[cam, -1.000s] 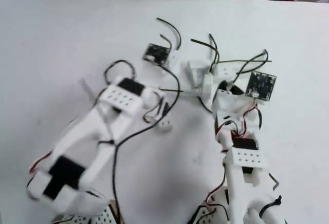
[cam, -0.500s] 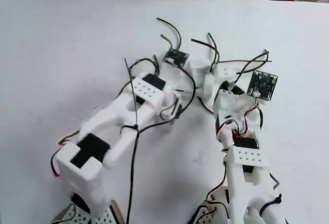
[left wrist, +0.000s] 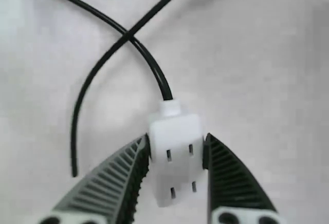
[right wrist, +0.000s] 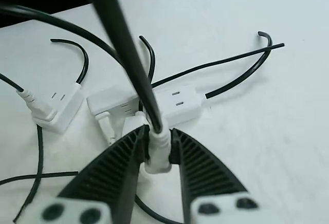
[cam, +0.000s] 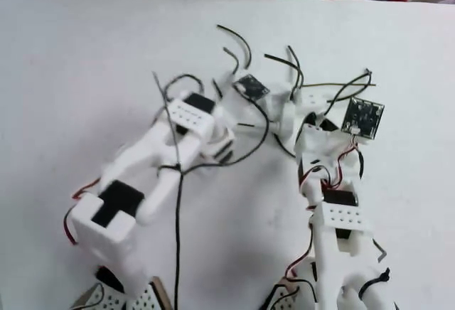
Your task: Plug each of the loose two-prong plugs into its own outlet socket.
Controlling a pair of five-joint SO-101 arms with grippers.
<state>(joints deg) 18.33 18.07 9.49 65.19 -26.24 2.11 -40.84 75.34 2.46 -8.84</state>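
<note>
In the left wrist view, my left gripper (left wrist: 176,141) is shut on a white outlet socket (left wrist: 175,154) with two pairs of slots facing up. A black cord (left wrist: 149,62) runs off the socket and loops over the table. From above, that gripper (cam: 225,146) sits left of the white cluster of sockets (cam: 279,99). My right gripper (right wrist: 157,134) is shut on a white two-prong plug (right wrist: 157,154), whose black cord (right wrist: 123,44) rises toward the camera. Just beyond it lie a socket (right wrist: 177,100) and another socket (right wrist: 57,106), both with slots up. In the high view this gripper (cam: 288,116) is at the cluster.
Loose black cords (cam: 238,40) curl across the far middle of the white table (cam: 85,54). A third white piece (right wrist: 109,103) lies between the two sockets. Both arms' own cables hang near their wrists. Open table lies left and right of the arms.
The left arm swung right and farther out toward the cluster of sockets, with its base link rising. The right arm has kept still.
</note>
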